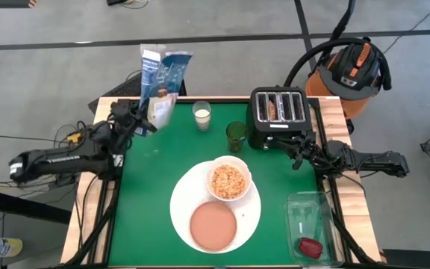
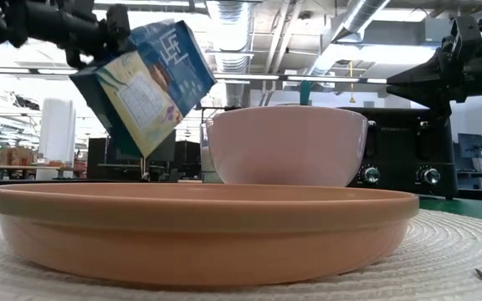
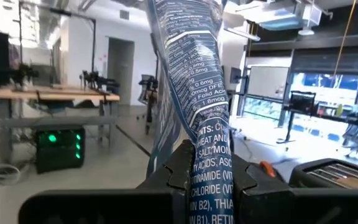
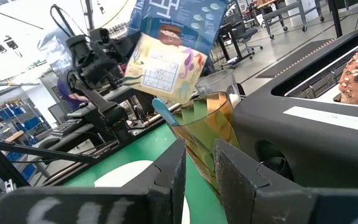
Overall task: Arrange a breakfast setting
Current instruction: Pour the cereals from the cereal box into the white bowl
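Pink plate (image 2: 199, 230) sits nearest, bowl (image 2: 287, 144) behind. Left tool (image 3: 213, 180) pinches the cereal box (image 1: 163, 75), tilted above the worktop's far-left corner, bowl right-forward. Right tool (image 4: 197, 165), slightly parted, empty, faces the toaster (image 1: 278, 116).

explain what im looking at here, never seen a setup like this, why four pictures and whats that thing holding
It is a robot with two dark arms at a green table, filmed at once from above, from table height, and from a camera on each wrist. The left gripper is shut on a blue cereal box, lifted and tilted over the table's far left corner. The right gripper sits by the black toaster, its fingers slightly parted and holding nothing. On the table: a large white placemat carrying a bowl of cereal and a small pink plate, a glass of milk, a green cup and a clear tray.
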Tool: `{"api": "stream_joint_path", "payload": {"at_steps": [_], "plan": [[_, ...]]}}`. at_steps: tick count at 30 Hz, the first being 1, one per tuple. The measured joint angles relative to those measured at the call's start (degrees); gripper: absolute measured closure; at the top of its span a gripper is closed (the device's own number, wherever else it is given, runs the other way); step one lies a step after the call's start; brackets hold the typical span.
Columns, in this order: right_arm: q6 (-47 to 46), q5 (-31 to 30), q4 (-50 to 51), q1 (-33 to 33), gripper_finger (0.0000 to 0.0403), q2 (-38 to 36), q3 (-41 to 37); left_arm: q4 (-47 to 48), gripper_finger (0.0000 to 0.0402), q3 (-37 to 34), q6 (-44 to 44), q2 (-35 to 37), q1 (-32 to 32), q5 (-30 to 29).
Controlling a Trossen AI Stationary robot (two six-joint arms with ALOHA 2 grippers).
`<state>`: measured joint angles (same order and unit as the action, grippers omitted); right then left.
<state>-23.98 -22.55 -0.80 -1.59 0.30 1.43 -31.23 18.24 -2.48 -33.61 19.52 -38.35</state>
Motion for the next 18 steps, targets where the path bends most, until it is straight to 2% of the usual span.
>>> {"api": "stream_joint_path", "payload": {"at_steps": [4, 8, 10, 15, 18], "plan": [[0.0, 0.0, 0.0, 0.0, 0.0296, 0.0, 0.0, -2.7, 0.0377, -2.7, 5.5, -2.4, 6.6, 7.3], [0.0, 0.0, 0.0, 0.0, 0.0296, 0.0, 0.0, -13.6, 0.0377, -5.2, 4.8, -5.9, 10.3, 12.2], [0.0, 0.0, 0.0, 0.0, 0.0296, 0.0, 0.0, -18.0, 0.0377, -6.1, 4.6, -7.7, 11.4, 13.4], [0.0, 0.0, 0.0, 0.0, 0.0296, 0.0, 0.0, -18.7, 0.0377, -7.9, 6.2, -12.8, 12.8, 14.6], [0.0, 0.0, 0.0, 0.0, 0.0296, 0.0, 0.0, -23.6, 0.0377, -8.4, 6.3, -16.1, 13.5, 14.6]]}}
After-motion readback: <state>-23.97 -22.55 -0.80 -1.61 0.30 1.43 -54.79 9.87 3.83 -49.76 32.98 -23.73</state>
